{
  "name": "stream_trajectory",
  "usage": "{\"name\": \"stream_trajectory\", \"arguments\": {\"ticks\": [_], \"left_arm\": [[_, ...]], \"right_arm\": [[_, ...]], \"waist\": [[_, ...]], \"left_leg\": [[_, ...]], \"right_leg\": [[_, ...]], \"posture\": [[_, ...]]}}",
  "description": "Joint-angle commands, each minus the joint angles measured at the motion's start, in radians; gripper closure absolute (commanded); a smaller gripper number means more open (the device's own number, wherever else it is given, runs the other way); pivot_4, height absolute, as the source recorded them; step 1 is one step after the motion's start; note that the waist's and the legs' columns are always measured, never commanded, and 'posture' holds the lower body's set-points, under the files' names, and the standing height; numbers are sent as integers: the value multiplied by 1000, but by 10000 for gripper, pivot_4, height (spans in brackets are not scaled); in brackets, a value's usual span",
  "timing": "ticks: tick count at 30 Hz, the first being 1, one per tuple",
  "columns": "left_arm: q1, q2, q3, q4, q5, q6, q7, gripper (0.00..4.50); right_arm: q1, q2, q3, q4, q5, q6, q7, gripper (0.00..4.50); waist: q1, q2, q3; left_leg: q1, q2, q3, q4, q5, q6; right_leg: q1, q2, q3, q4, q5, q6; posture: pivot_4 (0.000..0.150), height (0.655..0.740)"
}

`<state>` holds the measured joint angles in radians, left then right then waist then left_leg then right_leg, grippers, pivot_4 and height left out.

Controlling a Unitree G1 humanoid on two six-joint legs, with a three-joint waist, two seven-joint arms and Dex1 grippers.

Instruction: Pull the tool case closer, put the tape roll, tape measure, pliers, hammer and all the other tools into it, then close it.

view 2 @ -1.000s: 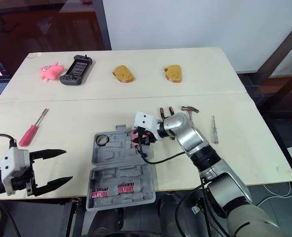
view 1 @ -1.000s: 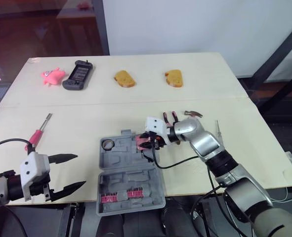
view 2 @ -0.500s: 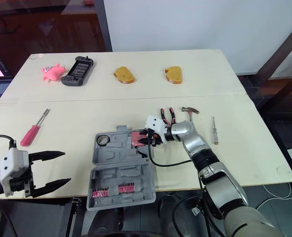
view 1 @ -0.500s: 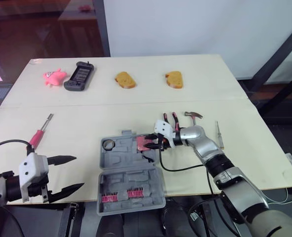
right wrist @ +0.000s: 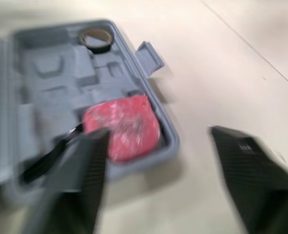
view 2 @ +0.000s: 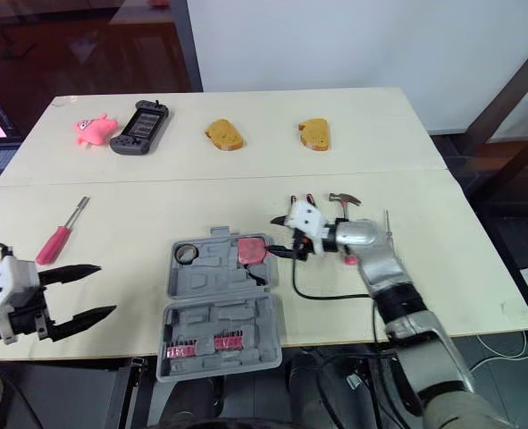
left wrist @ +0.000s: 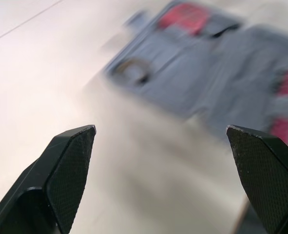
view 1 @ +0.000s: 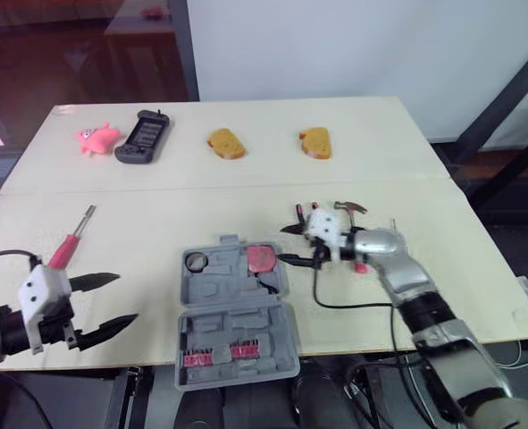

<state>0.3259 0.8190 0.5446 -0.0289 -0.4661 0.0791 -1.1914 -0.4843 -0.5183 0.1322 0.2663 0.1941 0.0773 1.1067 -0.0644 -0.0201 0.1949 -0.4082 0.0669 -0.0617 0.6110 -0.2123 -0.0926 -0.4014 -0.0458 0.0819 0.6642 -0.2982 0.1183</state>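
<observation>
The grey tool case (view 1: 232, 326) lies open near the table's front edge. The tape roll (view 1: 195, 261) sits in its far left pocket and the red tape measure (view 1: 262, 258) in its far right corner. Just right of the tape measure, my right gripper (view 1: 292, 244) is open and holds nothing. The pliers' pink handles (view 2: 300, 199) peek out behind it. The hammer (view 1: 347, 207) lies partly under that arm, and a small screwdriver (view 2: 386, 225) lies further right. A red screwdriver (view 1: 67, 243) lies at the left. My left gripper (view 1: 104, 299) is open at the front left.
A pink toy (view 1: 96, 137), a black game controller (view 1: 141, 137) and two bread pieces (view 1: 225, 143) (view 1: 315, 141) line the far side. A black cable (view 1: 335, 304) hangs from the right wrist across the table. Red bits (view 1: 214, 355) sit in the case's near half.
My right gripper has let go of the tape measure, left it in the case, opened and drawn back to the right. My left gripper has drifted slightly left.
</observation>
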Motion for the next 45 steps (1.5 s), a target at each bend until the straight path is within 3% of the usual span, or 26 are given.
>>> {"name": "stream_trajectory", "arguments": {"ticks": [1,6,11,17,27,32,36,39,45], "left_arm": [[-26,-20,102,114,-31,-65,28,0],[-33,-48,216,275,-64,-108,76,0],[-6,-65,280,374,-73,-133,114,0],[32,-82,285,415,-70,-166,111,0],[10,-108,236,284,-101,-117,133,0],[9,-66,115,26,-141,35,101,0],[-20,-3,62,-59,-147,113,68,0],[-92,52,-17,-153,-154,183,64,0],[-225,61,-121,-282,-177,310,136,0]], "right_arm": [[72,-72,-141,-117,96,39,-8,236],[287,-176,-342,-149,144,5,-47,236],[444,-190,-507,-120,183,-50,-103,236],[493,-177,-611,-33,203,-116,-164,236],[432,-174,-564,-97,231,-61,-179,236],[388,-202,-467,-316,284,122,-179,236],[374,-236,-408,-469,310,283,-201,236],[378,-268,-352,-616,311,379,-224,236],[398,-292,-328,-791,369,537,-267,236]], "waist": [[0,0,0],[6,-1,0],[5,-1,0],[-1,-1,-1],[-2,-1,-1],[0,-1,-1],[4,-1,-1],[12,0,0],[22,-1,0]], "left_leg": [[0,0,0,0,0,0],[0,0,0,1,0,0],[0,0,1,1,0,0],[1,0,1,1,0,0],[1,0,1,1,0,0],[1,0,1,1,0,0],[0,0,1,1,0,0],[0,0,1,1,0,0],[-1,0,1,2,0,0]], "right_leg": [[0,0,0,0,0,-1],[0,0,0,-1,-2,-3],[0,0,1,-1,-2,-3],[0,0,1,-1,-2,-4],[1,0,2,-1,-3,-4],[1,0,2,-1,-2,-4],[1,0,2,-1,-2,-4],[1,0,2,-1,-3,-3],[1,0,2,-2,-3,-4]], "posture": [[1500,7400],[1500,7400],[1500,7400],[1500,7400],[1500,7400],[1500,7400],[1500,7400],[1500,7400],[1500,7400]]}}
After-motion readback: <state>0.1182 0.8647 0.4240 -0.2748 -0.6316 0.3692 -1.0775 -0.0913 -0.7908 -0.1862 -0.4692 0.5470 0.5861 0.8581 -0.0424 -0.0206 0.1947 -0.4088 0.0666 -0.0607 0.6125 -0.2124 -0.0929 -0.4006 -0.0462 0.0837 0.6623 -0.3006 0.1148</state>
